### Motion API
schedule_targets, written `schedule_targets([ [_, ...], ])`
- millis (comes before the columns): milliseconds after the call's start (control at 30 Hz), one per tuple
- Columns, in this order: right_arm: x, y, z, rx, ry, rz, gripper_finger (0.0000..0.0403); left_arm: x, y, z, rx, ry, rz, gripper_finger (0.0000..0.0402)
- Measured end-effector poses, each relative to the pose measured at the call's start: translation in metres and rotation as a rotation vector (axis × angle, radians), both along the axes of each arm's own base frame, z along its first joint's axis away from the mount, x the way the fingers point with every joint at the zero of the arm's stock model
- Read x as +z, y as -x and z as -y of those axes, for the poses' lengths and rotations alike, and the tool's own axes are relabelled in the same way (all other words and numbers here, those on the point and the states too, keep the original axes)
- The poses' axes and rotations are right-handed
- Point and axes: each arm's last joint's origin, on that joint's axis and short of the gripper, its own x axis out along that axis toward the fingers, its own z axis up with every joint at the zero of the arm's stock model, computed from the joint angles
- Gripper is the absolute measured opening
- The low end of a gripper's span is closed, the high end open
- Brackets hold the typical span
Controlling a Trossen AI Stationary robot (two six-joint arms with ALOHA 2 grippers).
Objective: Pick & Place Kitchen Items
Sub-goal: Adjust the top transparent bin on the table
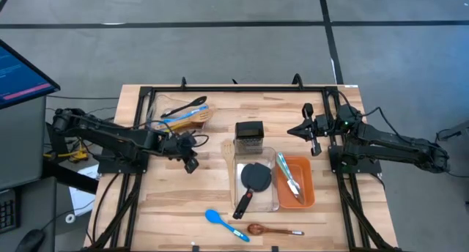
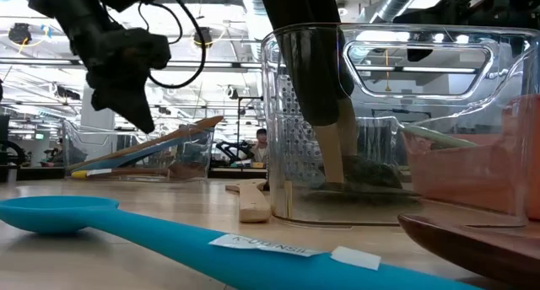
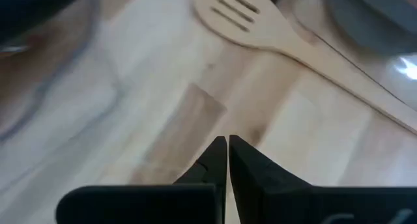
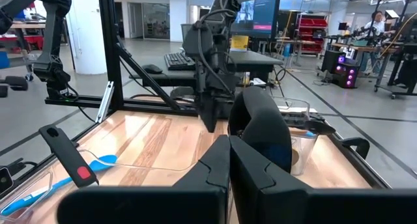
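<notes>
Two arms reach in over the wooden table (image 1: 168,201) from opposite sides. The left arm stretches across from the left edge, and its left gripper (image 1: 192,164) hangs above bare wood between the clear bin at the back left (image 1: 157,105) and the middle clear container (image 1: 272,201); its own camera shows the two fingers pressed together with nothing between them, pointing down at the boards near the slotted wooden spatula (image 3: 260,28). From table height that gripper (image 2: 135,113) floats clear of the surface. The right arm is folded near the right edge, with the right gripper (image 1: 314,138) raised beside the orange tray (image 1: 308,197), fingers together and empty in its wrist camera.

The back-left bin holds a black spoon (image 1: 187,105), a blue and yellow spoon (image 1: 183,117) and a wooden utensil whose shape is hard to read. A steel box grater (image 1: 249,135) stands at the centre. A black turner (image 1: 253,182) lies in the middle container with its handle poking over the front rim, and metal tongs (image 1: 289,179) rest in the orange tray. A blue spoon (image 1: 223,221) and a dark wooden spoon (image 1: 271,228) lie on the front boards. From table height the blue spoon (image 2: 126,227) fills the foreground, its handle label only partly legible, and the container wall blurs what sits behind it
</notes>
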Motion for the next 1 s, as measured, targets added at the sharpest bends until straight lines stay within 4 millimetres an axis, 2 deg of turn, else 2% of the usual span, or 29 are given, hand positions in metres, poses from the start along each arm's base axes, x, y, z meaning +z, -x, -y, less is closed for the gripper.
schedule_targets([
  [233,0.001,0.000,0.000,0.000,0.003,0.010,0.0000,-0.005,-0.003,-0.011,0.137,-0.155,-0.009,0.0001],
  [433,0.001,0.000,0.000,0.000,0.005,0.014,0.0000,-0.033,-0.018,-0.026,0.215,-0.204,-0.115,0.0001],
  [600,0.001,0.000,0.000,-0.002,0.005,0.014,0.0000,-0.052,-0.037,-0.039,0.239,-0.317,-0.098,0.0001],
  [733,0.001,0.000,0.000,-0.002,0.005,0.014,0.0000,-0.059,-0.049,-0.051,0.279,-0.410,-0.056,0.0001],
  [867,0.001,0.000,0.000,-0.003,0.005,0.014,0.0000,-0.065,-0.050,-0.064,0.347,-0.483,-0.083,0.0001],
  [1000,0.001,0.000,0.000,-0.003,0.005,0.013,0.0000,-0.065,-0.054,-0.070,0.380,-0.450,-0.029,0.0001],
])
